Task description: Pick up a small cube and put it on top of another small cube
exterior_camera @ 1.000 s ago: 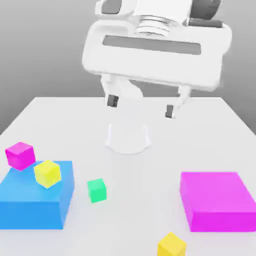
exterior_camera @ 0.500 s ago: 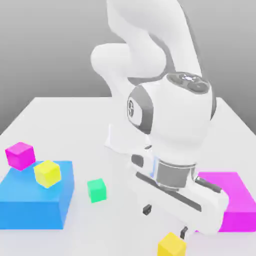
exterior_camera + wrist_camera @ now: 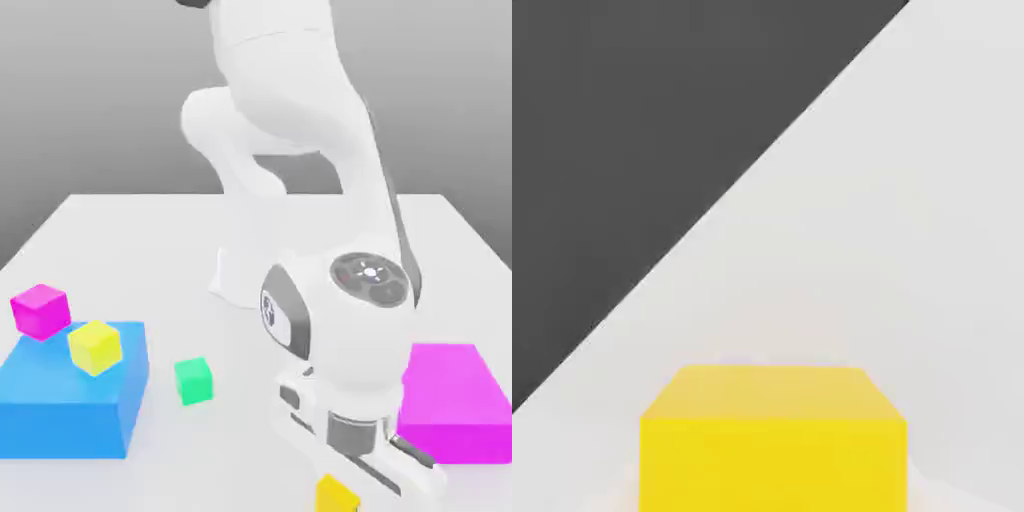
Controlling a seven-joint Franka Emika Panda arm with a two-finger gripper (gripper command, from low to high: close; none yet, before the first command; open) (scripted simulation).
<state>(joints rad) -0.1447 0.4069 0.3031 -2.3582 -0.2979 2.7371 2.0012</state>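
White tabletop [image 3: 120, 230] under a grey backdrop. Low over it, the gripper [image 3: 362, 478] sits right above the golden cube [image 3: 336, 495]; I cannot tell its finger state. The green cube [image 3: 193, 380] lies well apart. An off-centre descent could nudge the cube away. Half a second ago, the hand was higher.

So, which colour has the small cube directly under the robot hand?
Golden yellow cube, seen best in the hand view.

arm [image 3: 340, 330] lowered further, over golden cube [image 3: 336, 495]
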